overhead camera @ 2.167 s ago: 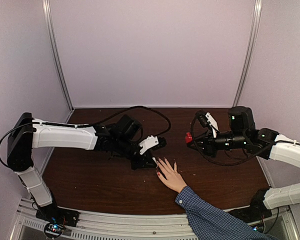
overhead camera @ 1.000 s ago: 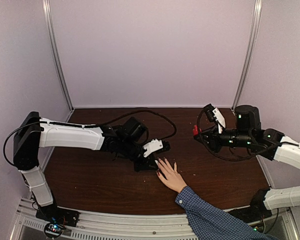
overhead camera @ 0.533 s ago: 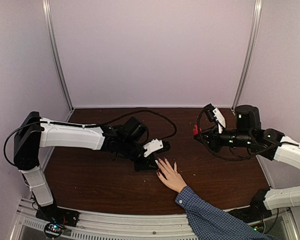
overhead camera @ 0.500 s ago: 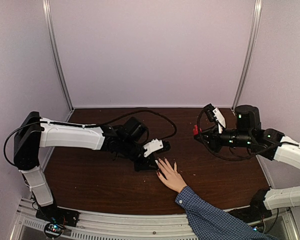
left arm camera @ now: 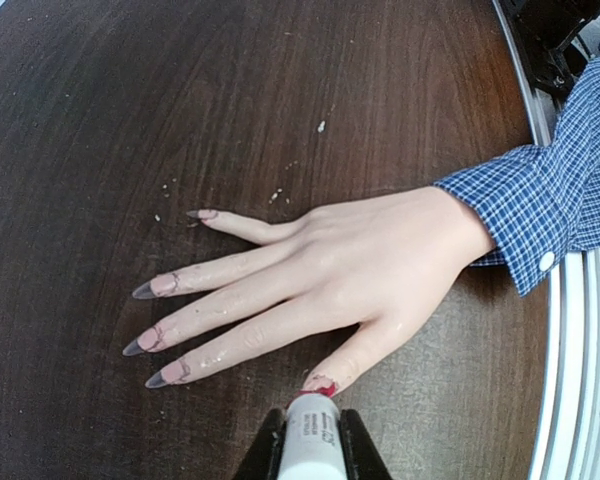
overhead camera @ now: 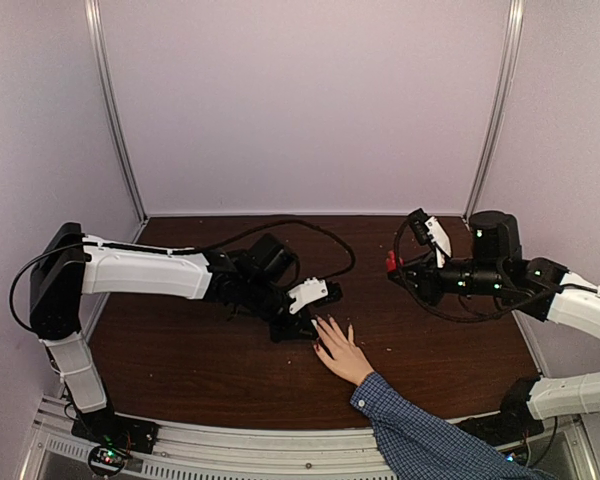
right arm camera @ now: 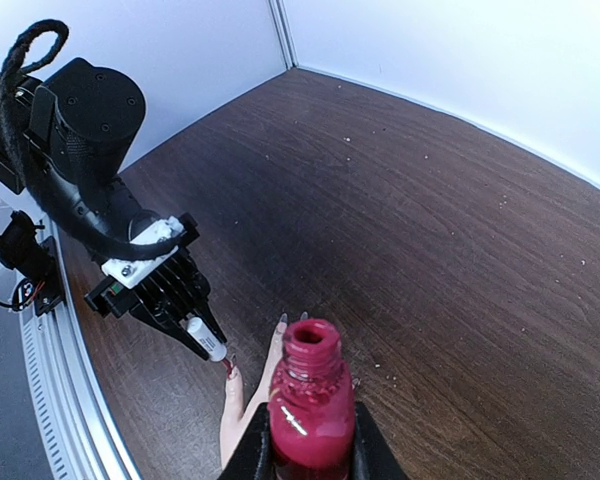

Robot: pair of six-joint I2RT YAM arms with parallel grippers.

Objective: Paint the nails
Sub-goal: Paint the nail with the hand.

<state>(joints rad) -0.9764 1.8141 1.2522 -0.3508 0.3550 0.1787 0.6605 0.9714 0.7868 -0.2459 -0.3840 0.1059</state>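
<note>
A light-skinned hand (left arm camera: 370, 265) in a blue checked sleeve (left arm camera: 550, 200) lies flat on the dark wooden table. Its finger nails (left arm camera: 145, 290) look long, pinkish and dark-tipped. The thumb nail (left arm camera: 323, 385) is smeared glossy red. My left gripper (left arm camera: 312, 455) is shut on a white brush cap (left arm camera: 312, 435), whose red tip touches that thumb nail. In the top view this gripper (overhead camera: 298, 325) sits just left of the hand (overhead camera: 342, 355). Held above the table to the right, my right gripper (right arm camera: 312, 455) is shut on an open red polish bottle (right arm camera: 313, 405).
The sleeved forearm (overhead camera: 420, 440) runs off the near table edge at the right. A black cable (overhead camera: 310, 235) loops over the table behind the left arm. Small pale crumbs (left arm camera: 280, 190) dot the wood near the fingers. White walls close in the back and sides.
Early on, the left gripper shifted slightly right toward the thumb and the right gripper lifted the bottle up and to the right. Over the last second almost nothing visibly moves.
</note>
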